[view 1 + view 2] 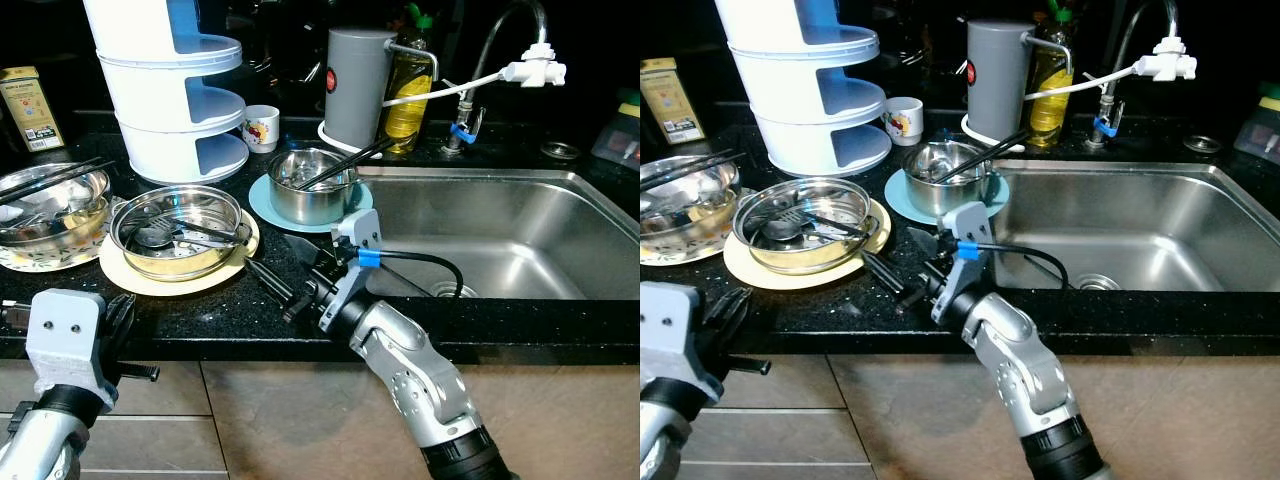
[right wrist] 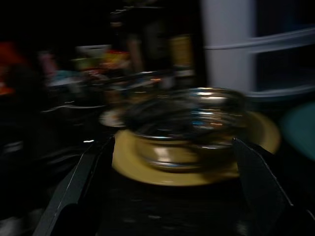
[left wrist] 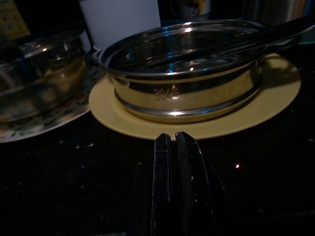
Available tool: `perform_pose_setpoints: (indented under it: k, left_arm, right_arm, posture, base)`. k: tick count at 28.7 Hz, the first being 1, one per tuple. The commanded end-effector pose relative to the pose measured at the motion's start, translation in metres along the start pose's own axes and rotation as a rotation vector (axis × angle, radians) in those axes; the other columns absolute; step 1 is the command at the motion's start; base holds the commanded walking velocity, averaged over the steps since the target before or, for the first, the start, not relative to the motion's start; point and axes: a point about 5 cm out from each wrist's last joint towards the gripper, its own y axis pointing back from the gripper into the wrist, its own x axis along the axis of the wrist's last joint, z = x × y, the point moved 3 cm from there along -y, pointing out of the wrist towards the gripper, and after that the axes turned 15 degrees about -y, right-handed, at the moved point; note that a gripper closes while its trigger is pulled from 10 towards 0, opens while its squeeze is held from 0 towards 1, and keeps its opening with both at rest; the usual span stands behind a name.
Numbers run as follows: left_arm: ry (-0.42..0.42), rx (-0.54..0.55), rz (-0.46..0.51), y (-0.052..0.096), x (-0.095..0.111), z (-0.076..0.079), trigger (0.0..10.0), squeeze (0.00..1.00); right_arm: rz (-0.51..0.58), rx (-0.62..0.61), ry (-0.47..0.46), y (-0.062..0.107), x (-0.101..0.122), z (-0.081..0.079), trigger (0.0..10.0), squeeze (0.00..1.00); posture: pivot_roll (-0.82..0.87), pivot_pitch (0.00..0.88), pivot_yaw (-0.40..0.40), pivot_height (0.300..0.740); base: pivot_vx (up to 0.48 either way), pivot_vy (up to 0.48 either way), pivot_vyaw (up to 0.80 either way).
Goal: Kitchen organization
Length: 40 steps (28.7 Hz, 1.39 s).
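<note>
**Me:** My right gripper (image 1: 268, 283) is spread wide and empty, low over the counter (image 1: 220, 315), aimed at the steel pan (image 1: 178, 232) on its yellow plate (image 1: 130, 277).

**Partner:** Risk?

**Me:** Nudging the plate and spilling the utensils (image 1: 190, 232). Left gripper (image 3: 175, 147) is clenched, empty, just short of the same plate.

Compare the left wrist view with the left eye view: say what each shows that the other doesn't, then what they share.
Left wrist view alone: a stamped marking on the bowl's side.

Left eye view alone: the sink, faucet, upper tiers of the white rack, and the right gripper open beside the plate.

Both: the steel bowl on the yellow plate, and the left gripper, fingers together, low over the dark counter just short of the plate.
</note>
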Motion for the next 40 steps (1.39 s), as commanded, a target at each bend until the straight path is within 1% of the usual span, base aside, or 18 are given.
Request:
perform_pose_setpoints:
  k: [1, 3, 4, 5, 6, 8, 9, 10, 14, 19, 28, 31, 40]
  left_arm:
    - [-0.002, -0.014, 0.006, 0.0, -0.001, -0.001, 10.0, 0.0]
    - [-0.012, -0.033, 0.011, 0.002, -0.002, 0.001, 10.0, 0.0]
    - [-0.021, -0.037, 0.01, 0.002, -0.003, 0.001, 10.0, 0.0]
    - [-0.027, -0.039, 0.008, 0.003, -0.004, 0.001, 10.0, 0.0]
    - [-0.025, -0.037, 0.007, 0.004, -0.005, 0.001, 10.0, 0.0]
    - [-0.024, -0.03, 0.009, 0.004, -0.005, -0.001, 10.0, 0.0]
    - [-0.024, -0.026, 0.005, 0.005, -0.006, -0.002, 10.0, 0.0]
    - [-0.024, -0.026, 0.005, 0.005, -0.006, -0.002, 10.0, 0.0]
    - [-0.031, -0.025, 0.007, 0.004, -0.006, 0.0, 10.0, 0.0]
    - [-0.031, -0.032, 0.009, 0.005, -0.006, 0.003, 10.0, 0.0]
    - [-0.03, -0.029, 0.016, 0.004, -0.005, 0.001, 10.0, 0.0]
    - [-0.031, -0.037, 0.02, 0.002, -0.004, 0.004, 10.0, 0.0]
    - [-0.015, -0.048, 0.035, 0.0, -0.002, 0.007, 10.0, 0.0]
  right_arm:
    - [-0.004, 0.049, -0.006, -0.004, -0.002, -0.009, 10.0, 1.0]
    - [-0.021, 0.029, 0.005, -0.007, -0.009, -0.007, 10.0, 1.0]
    - [-0.031, 0.018, 0.011, -0.009, -0.012, -0.006, 10.0, 0.98]
    - [-0.038, 0.012, 0.015, -0.01, -0.014, -0.006, 10.0, 0.26]
    - [-0.046, 0.01, 0.017, -0.012, -0.017, -0.006, 10.0, 0.0]
    - [-0.054, -0.002, 0.017, -0.015, -0.021, -0.005, 10.0, 0.0]
    - [-0.044, -0.043, 0.026, -0.02, -0.023, -0.001, 10.0, 0.0]
    - [-0.044, -0.043, 0.026, -0.02, -0.023, -0.001, 10.0, 0.0]
    - [0.003, -0.059, 0.02, -0.028, -0.02, -0.004, 10.0, 0.0]
    - [0.028, -0.051, 0.013, -0.034, -0.018, -0.009, 10.0, 0.0]
    - [0.062, -0.068, -0.006, -0.035, -0.013, -0.006, 10.0, 0.0]
    - [0.069, -0.029, -0.011, -0.037, -0.009, -0.011, 10.0, 0.0]
    - [0.075, -0.003, -0.019, -0.042, -0.007, -0.016, 10.0, 0.0]
  posture:
    - [0.07, 0.163, -0.038, 0.74]
    - [0.07, 0.154, -0.044, 0.74]
    - [0.07, 0.154, -0.044, 0.74]
    - [0.07, 0.154, -0.044, 0.74]
    - [0.07, 0.151, -0.042, 0.74]
    - [0.07, 0.151, -0.042, 0.74]
    - [0.07, 0.149, -0.044, 0.74]
    - [0.07, 0.149, -0.044, 0.74]
    - [0.08, 0.148, -0.051, 0.74]
    - [0.08, 0.148, -0.053, 0.74]
    - [0.08, 0.151, -0.047, 0.74]
    - [0.08, 0.155, -0.045, 0.74]
    - [0.08, 0.156, -0.046, 0.74]
  base:
    - [0.0, 0.0, 0.0]
    - [0.0, 0.0, 0.0]
    - [0.0, 0.0, 0.0]
    - [0.0, 0.0, 0.0]
    - [0.0, 0.0, 0.0]
    - [0.0, 0.0, 0.0]
    - [0.0, 0.0, 0.0]
    - [0.0, 0.0, 0.0]
    - [0.0, 0.0, 0.0]
    - [0.0, 0.0, 0.0]
    - [0.0, 0.0, 0.0]
    - [0.0, 0.0, 0.0]
    - [0.0, 0.0, 0.0]
